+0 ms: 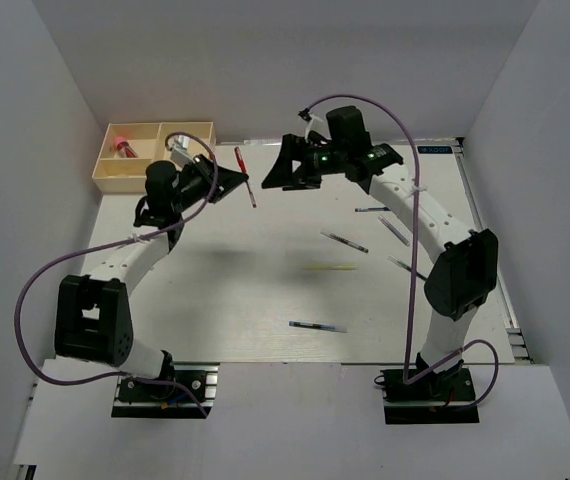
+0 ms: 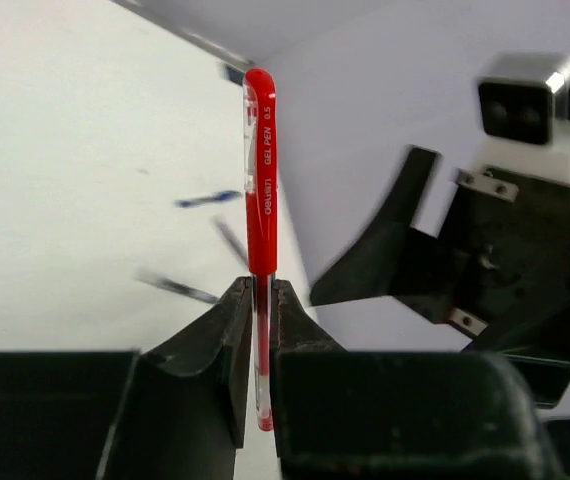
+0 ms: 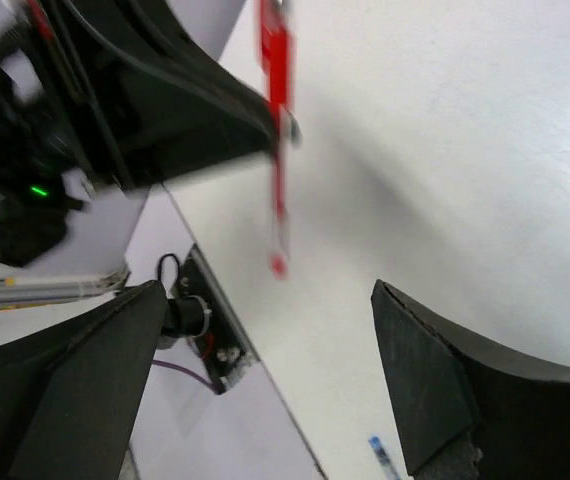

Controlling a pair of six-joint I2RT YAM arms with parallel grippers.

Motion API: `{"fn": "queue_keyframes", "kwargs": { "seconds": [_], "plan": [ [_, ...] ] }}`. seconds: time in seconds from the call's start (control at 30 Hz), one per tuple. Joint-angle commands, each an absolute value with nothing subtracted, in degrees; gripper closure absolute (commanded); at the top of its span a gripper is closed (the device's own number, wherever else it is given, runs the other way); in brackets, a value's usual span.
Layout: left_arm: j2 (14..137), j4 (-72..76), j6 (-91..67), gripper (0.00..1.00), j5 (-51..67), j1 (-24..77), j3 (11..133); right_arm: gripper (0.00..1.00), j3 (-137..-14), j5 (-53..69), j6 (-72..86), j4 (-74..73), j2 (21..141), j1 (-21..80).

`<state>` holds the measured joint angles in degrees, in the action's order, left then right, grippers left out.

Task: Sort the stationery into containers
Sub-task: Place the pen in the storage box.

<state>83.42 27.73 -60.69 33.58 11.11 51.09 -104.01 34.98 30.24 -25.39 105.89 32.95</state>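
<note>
- Nearest the arm bases, a blue pen [image 1: 317,326] lies flat on the tabletop [image 1: 225,300], its long axis running left to right.
- Farther in, a yellow-green pen [image 1: 329,267] also lies left to right. A dark pen [image 1: 345,241] beyond it slants, and a few more thin pens are scattered toward the right arm.
- A broad bare stretch of tabletop lies between the two arms, and white walls close off the left, far and right sides.
- Beyond that, the left end effector [image 1: 245,181] [image 2: 262,300] is clamped on a red pen [image 1: 240,158] [image 2: 260,180] and holds it above the surface.
- The grip sits near the pen's middle, with the red cap end sticking out well past the fingers.
- Seen from above, the pen's length runs roughly near to far, with the cap end leaning far-left.
- The right end effector [image 1: 277,165] [image 3: 265,290] stands wide open just beside the pen and faces it. It touches nothing.
- Farthest, a cream tray [image 1: 105,178] sits in the far left corner, close behind the left end effector. A pink cylinder [image 1: 122,147] lies in one of its left compartments.
</note>
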Motion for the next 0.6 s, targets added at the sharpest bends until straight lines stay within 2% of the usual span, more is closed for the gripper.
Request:
{"fn": "queue_keyframes", "kwargs": {
  "seconds": [0.0,0.17,0.2,0.23,0.27,0.33,0.4,0.57],
  "plan": [
    [83.4,5.4,-43.3,1.00,30.6,7.6,61.1,0.11,-101.9,33.8,25.1,-26.5,101.0,27.3],
    [95.1,-22.4,-17.3,1.00,11.5,4.4,89.5,0.11,-97.0,32.3,12.3,-29.4,97.0,21.9],
    [102.3,-25.6,-14.3,1.00,7.1,3.3,94.9,0.12,-94.8,32.4,10.7,-29.5,95.7,21.2],
    [106.4,-28.9,-9.1,1.00,5.6,2.6,107.3,0.12,-93.5,32.0,7.7,-29.6,95.1,20.9],
    [110.7,-35.4,-6.9,1.00,4.8,2.0,114.1,0.14,-92.3,31.2,6.9,-29.6,94.4,20.0],
    [122.2,-39.3,-1.6,1.00,3.8,0.9,130.2,0.15,-89.3,29.0,5.6,-29.8,92.7,20.0],
    [127.0,-38.6,-0.3,1.00,2.1,0.3,133.3,0.16,-87.8,28.6,4.7,-29.8,91.8,19.1],
    [130.9,-30.1,6.2,1.00,3.4,-0.8,130.3,0.16,-82.4,27.7,4.1,-27.7,88.8,18.2]
  ]
}}
